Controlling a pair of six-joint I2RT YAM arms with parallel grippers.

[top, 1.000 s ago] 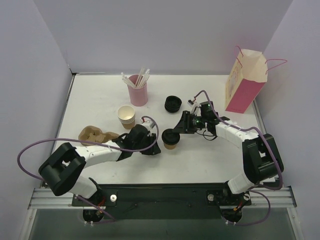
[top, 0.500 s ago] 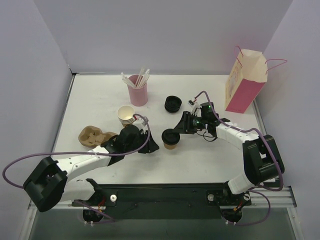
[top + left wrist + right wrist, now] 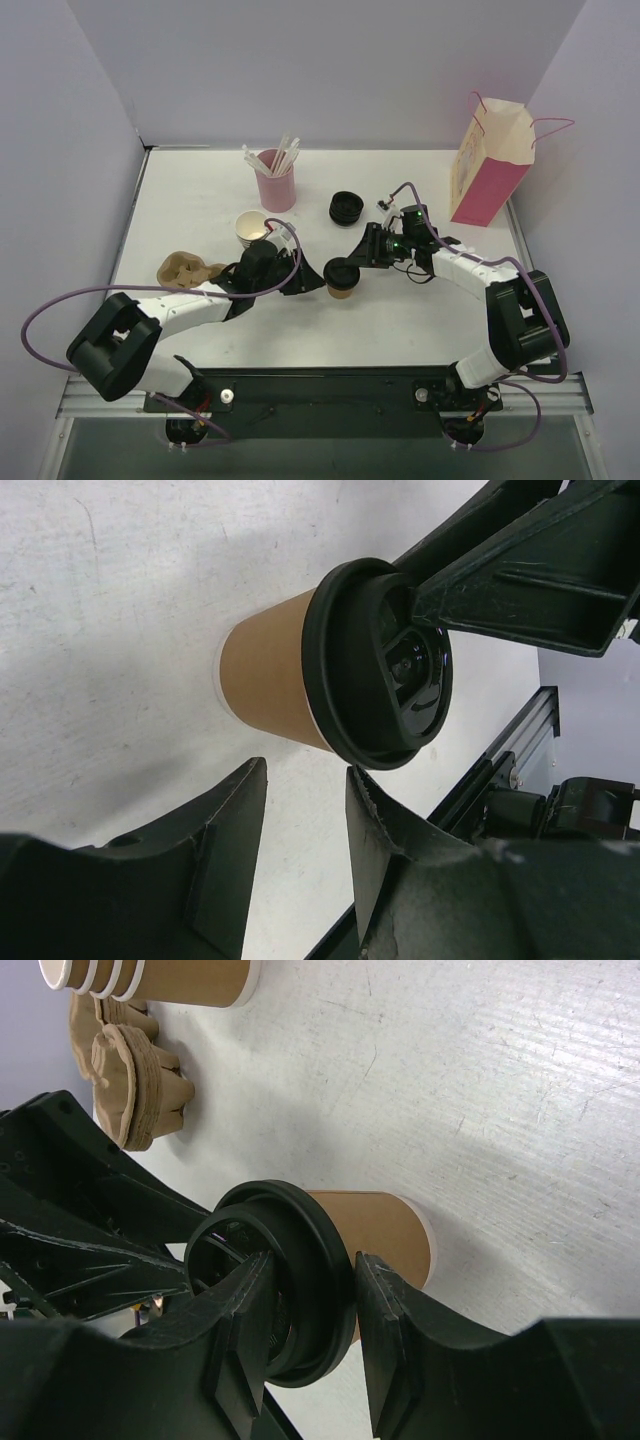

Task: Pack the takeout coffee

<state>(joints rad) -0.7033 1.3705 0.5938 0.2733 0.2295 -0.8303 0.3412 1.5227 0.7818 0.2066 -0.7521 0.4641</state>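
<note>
the takeout coffee stands mid-bench, well apart from the paper bag at the far right corner, with the right gripper clamped only on its black lid and the left gripper parted, empty, beside it; lifting could pop the lid off and spill.

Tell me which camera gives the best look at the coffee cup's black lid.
Left wrist: the lid faces it, nearly the whole top in view, seated on the cup. Right wrist sees its rim, side and part of its top, at a slant, inside the right gripper. Top external shows a small dark disc.
</note>
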